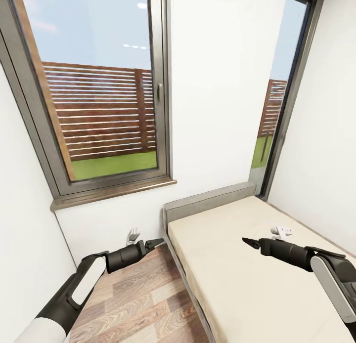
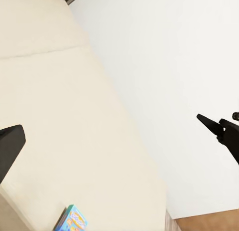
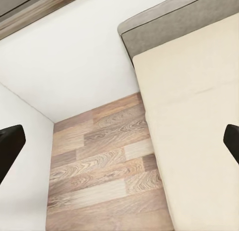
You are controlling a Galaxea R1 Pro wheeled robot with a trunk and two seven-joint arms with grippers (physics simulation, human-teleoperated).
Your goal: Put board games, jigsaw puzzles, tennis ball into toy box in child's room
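The bed, with a cream mattress and a grey padded headboard, fills the lower right of the head view. In the left wrist view a small blue board game lies flat on the mattress near its edge. My left gripper hovers open over the wooden floor beside the bed, holding nothing. Over the mattress my right gripper is open and empty too. The toy box, the table, the jigsaw puzzles and the tennis ball are out of view.
A large window with a brown wooden sill is on the left of the far wall and a tall narrow one on the right. A small white part of my right arm shows over the mattress by the right gripper. Another white part, of my left arm, shows by the left gripper.
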